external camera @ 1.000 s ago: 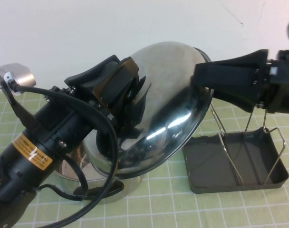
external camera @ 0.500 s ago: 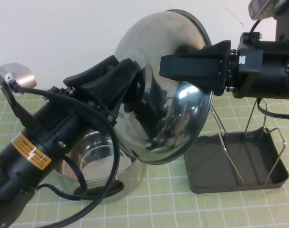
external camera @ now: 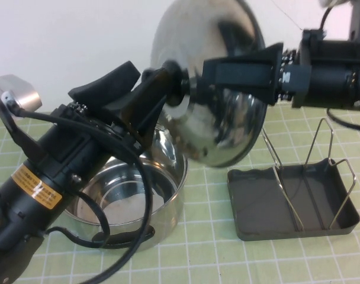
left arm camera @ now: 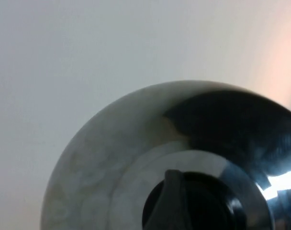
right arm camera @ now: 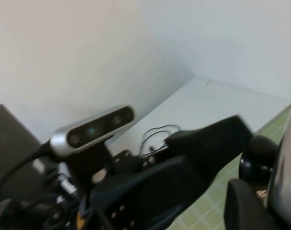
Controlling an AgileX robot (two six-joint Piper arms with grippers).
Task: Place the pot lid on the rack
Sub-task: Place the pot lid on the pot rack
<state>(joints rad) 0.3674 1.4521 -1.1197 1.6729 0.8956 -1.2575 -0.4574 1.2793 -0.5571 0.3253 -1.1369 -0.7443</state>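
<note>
The pot lid (external camera: 227, 130), shiny steel and domed, hangs on edge in the air above the steel pot (external camera: 168, 171) and left of the rack (external camera: 257, 204). Its black knob (external camera: 181, 83) faces my left gripper (external camera: 159, 74), whose jaws stand apart, one fingertip touching the knob. My right gripper (external camera: 212, 74) comes in from the right and is shut on the neck of the lid's knob. In the left wrist view the lid (left arm camera: 112, 158) and knob (left arm camera: 203, 206) fill the lower part. In the right wrist view the knob (right arm camera: 258, 158) and lid rim (right arm camera: 289, 167) show beside one of my right fingers (right arm camera: 246, 206).
The rack's thin wire loops (external camera: 322, 148) rise from its dark grey tray at the right, below my right arm. The open pot with black handles stands under my left arm. A white wall is behind. The mat is green and checked.
The lid has risen off the pot and tipped from slanted to nearly upright. My right gripper moved left onto its knob's neck. My left gripper's jaws have spread and the knob is now at their tips.
</note>
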